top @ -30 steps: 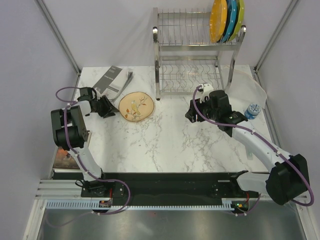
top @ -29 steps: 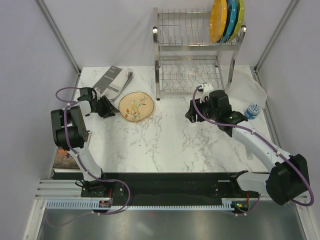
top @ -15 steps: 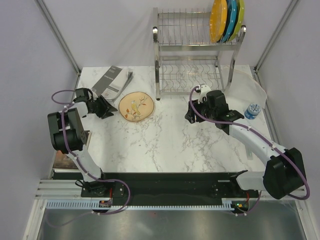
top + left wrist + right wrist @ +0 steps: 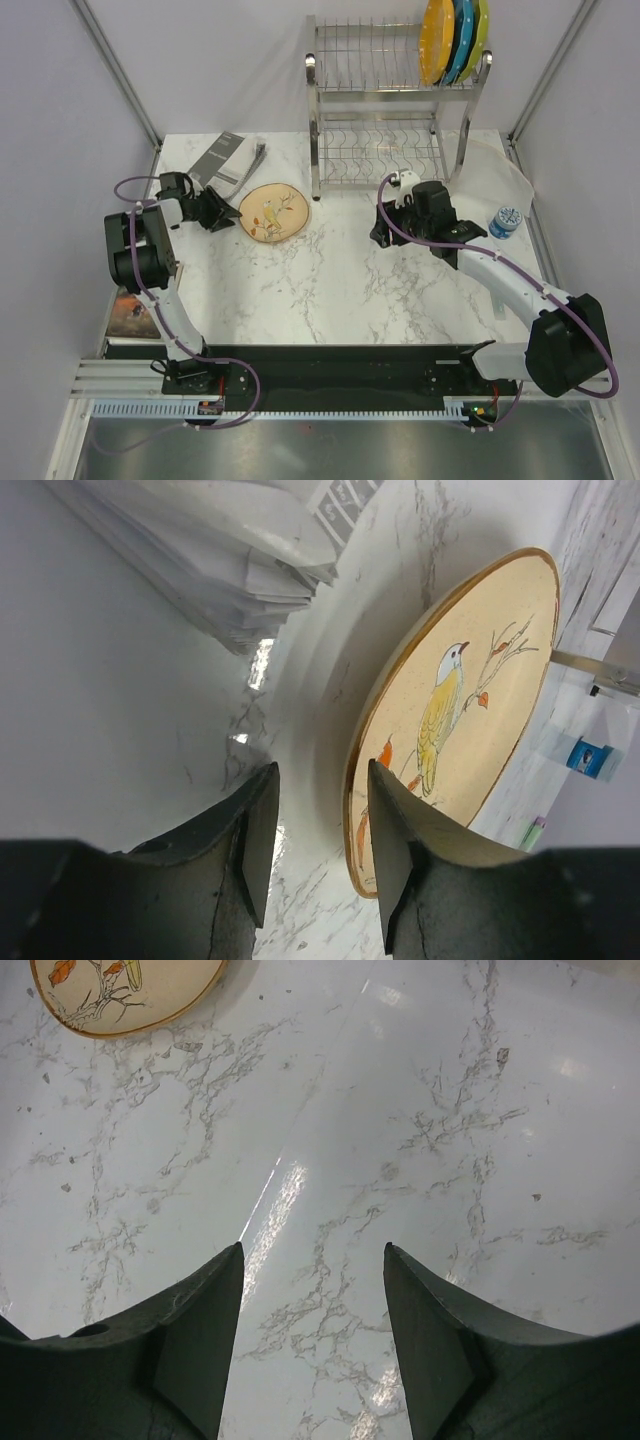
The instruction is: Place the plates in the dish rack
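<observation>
The tan plate [image 4: 273, 212] with a bird print lies flat on the table left of the steel dish rack [image 4: 385, 105]. Orange, teal and lime plates [image 4: 455, 40] stand in the rack's top tier at its right end. My left gripper [image 4: 226, 216] is open and low at the tan plate's left rim; in the left wrist view the plate [image 4: 470, 690] has its rim just ahead of the fingers [image 4: 400, 870], one finger on each side of it. My right gripper [image 4: 381, 232] is open and empty over bare marble; the tan plate's edge [image 4: 120, 995] shows far off.
A stack of papers [image 4: 228, 160] lies behind the left gripper, and shows in the left wrist view [image 4: 230, 550]. A clear plastic bag [image 4: 490, 175] and a bottle with a blue cap [image 4: 505, 220] sit right of the rack. Walls close in both sides.
My left gripper has shifted slightly at the tan plate's rim. My right gripper has barely moved. The plates have not moved.
</observation>
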